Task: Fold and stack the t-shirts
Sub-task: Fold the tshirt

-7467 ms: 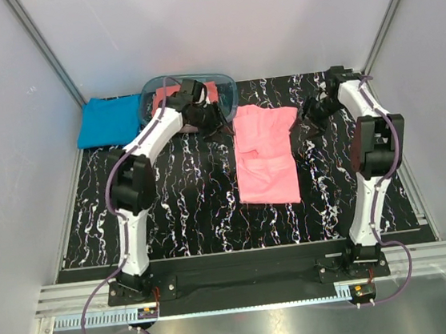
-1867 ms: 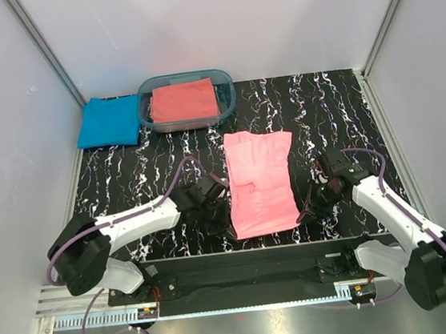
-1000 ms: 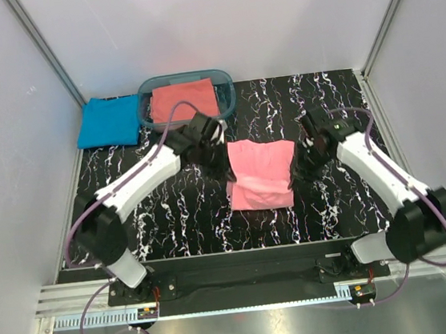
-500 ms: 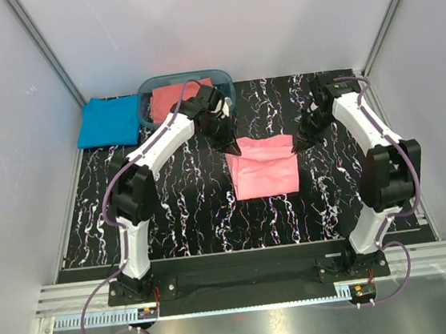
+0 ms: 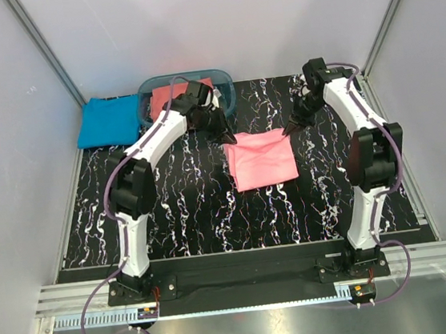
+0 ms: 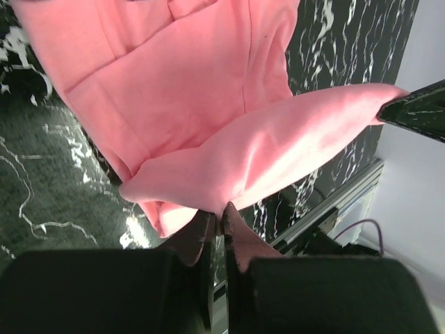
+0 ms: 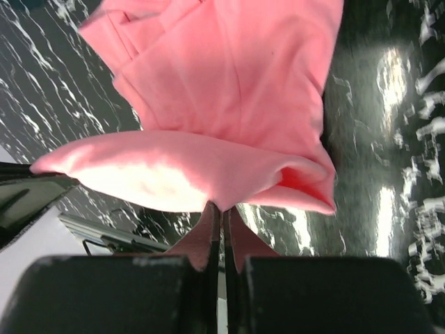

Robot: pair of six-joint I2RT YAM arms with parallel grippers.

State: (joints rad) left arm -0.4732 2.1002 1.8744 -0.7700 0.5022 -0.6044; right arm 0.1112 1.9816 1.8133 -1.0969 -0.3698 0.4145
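Note:
The light pink t-shirt (image 5: 261,161) lies folded on the black marbled table (image 5: 179,204), with its top layer doubled back toward the far side. My left gripper (image 5: 227,137) is at its far left corner, my right gripper (image 5: 288,130) at its far right corner. In the left wrist view my gripper (image 6: 221,217) pinches the lifted pink hem (image 6: 264,156) at its tips. The right wrist view shows my gripper (image 7: 222,211) shut on the same hem (image 7: 174,174). A bright blue t-shirt (image 5: 109,121) lies folded at the far left. A coral-red t-shirt (image 5: 165,101) sits in the tub, partly hidden by my left arm.
The clear bluish plastic tub (image 5: 228,91) stands at the back, just behind my left gripper. White walls with metal posts close in the table on three sides. A metal rail (image 5: 244,281) runs along the near edge by the arm bases.
Both grippers have carried the pink t-shirt's near edge up and back to the far edge, halving its length. Both arms now reach further back.

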